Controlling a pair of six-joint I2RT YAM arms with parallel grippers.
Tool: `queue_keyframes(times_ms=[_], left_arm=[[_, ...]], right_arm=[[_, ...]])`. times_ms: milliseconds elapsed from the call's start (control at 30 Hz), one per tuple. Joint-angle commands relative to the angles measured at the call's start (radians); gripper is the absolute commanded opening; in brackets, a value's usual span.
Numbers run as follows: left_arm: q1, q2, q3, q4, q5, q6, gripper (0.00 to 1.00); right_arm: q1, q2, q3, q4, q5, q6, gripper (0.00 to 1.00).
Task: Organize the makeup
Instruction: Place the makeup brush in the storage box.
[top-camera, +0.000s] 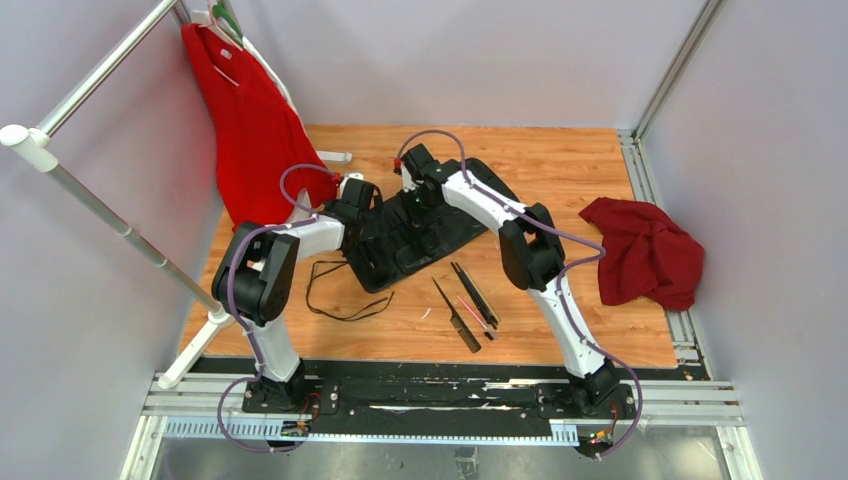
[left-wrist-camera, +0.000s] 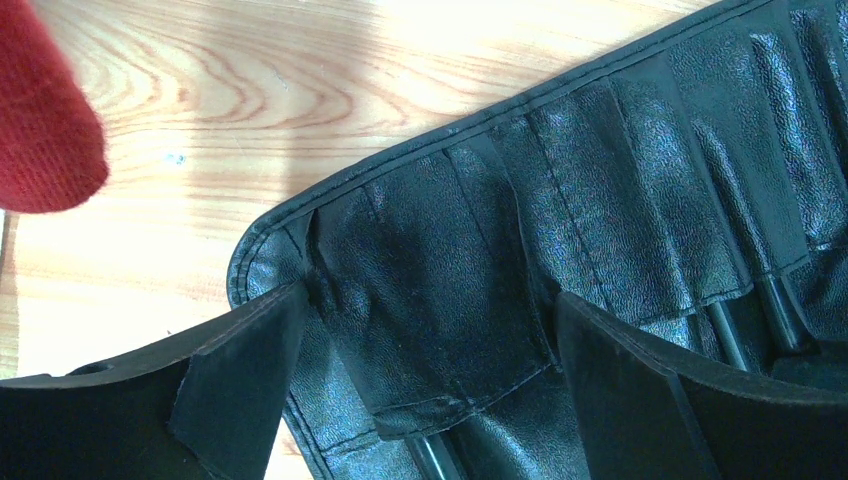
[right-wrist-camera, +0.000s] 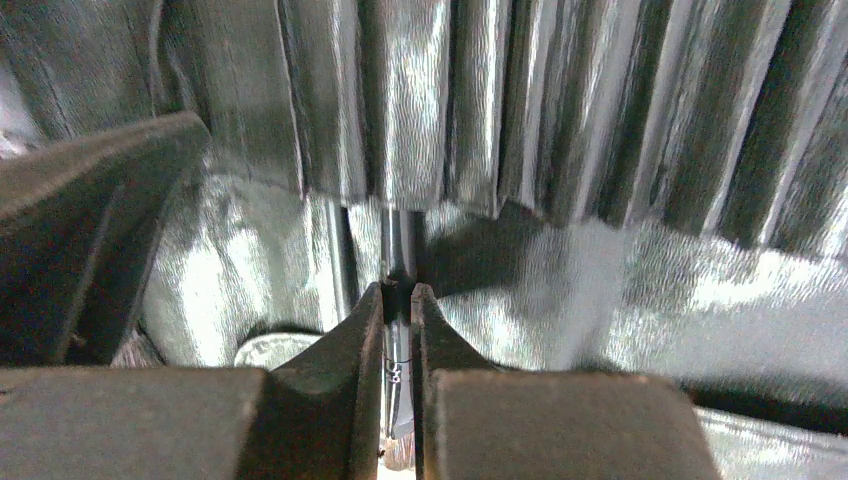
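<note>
Makeup tools (top-camera: 470, 305), thin black sticks: at least four lie loose on the table (top-camera: 560, 170) toward its near edge, right of middle. They are a comb-like tool (top-camera: 455, 315), a pink-shafted stick (top-camera: 472, 313), and black and tan sticks beside it. All slant the same way and sit close together; can't tell if they touch.

Another brush handle (right-wrist-camera: 398, 250), thin and dark, is pinched in the right claw (right-wrist-camera: 398, 300). The fingers are closed tight on it, and its upper end runs under the edge of a slot in the case (right-wrist-camera: 600, 100). There is tiny white print on the handle between the fingers.

Black leather-look roll-up case lies flat and unrolled mid-table, angled toward the far edge. Both arms reach over it and hide much of it from above.

Left claw (left-wrist-camera: 430, 310) hangs over the rounded end of the case with its fingers spread wide, nothing between them.

Case has a row of stitched slots. Dark handles (left-wrist-camera: 775, 305) poke out below a few of them; the end pocket's content isn't clear.

Thin black cord (top-camera: 340, 295) loops on the table near the case's left end. Red cloth (top-camera: 645, 250) is crumpled at the table's right edge. Red garment (top-camera: 250, 130) hangs from a white rack (top-camera: 100, 70) at the far-left corner, its hem close to the left claw.
</note>
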Motion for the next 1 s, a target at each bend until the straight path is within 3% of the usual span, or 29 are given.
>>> queue_keyframes(times_ms=[0, 300, 633, 967], left_arm=[[0.006, 0.004, -0.028, -0.04, 0.024, -0.009, 0.98], [0.006, 0.006, -0.027, -0.04, 0.023, -0.009, 0.98], [0.006, 0.006, -0.025, -0.042, 0.022, -0.009, 0.98], [0.006, 0.006, -0.025, -0.043, 0.025, -0.006, 0.98]], right_arm=[[-0.02, 0.036, 0.005, 0.11, 0.006, -0.008, 0.01], [-0.02, 0.04, 0.002, 0.155, 0.022, -0.029, 0.02], [-0.021, -0.04, -0.086, 0.169, 0.079, -0.038, 0.33], [-0.022, -0.234, -0.261, 0.177, 0.173, -0.048, 0.37]])
